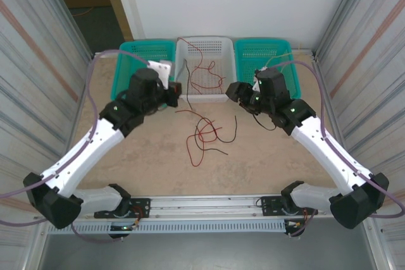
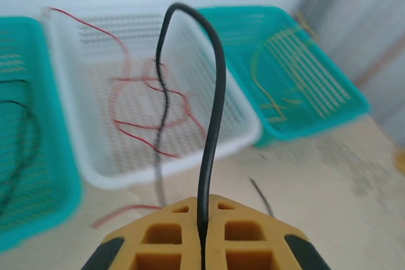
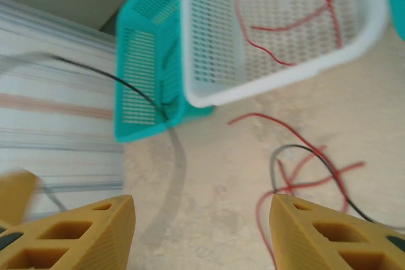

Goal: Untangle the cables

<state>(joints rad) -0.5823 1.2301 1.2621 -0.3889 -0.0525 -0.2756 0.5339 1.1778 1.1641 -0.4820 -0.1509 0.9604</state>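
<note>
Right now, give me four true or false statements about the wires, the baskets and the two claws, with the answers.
1. The left claw is shut on a thin black wire. True.
2. The right claw clamps a red wire. False: its jaws stand open with nothing between them.
3. Thin red wires lie in the white perforated plastic basket. True.
4. The loose tangle on the tan tabletop is all pale yellow wire. False: it is red and black.
</note>
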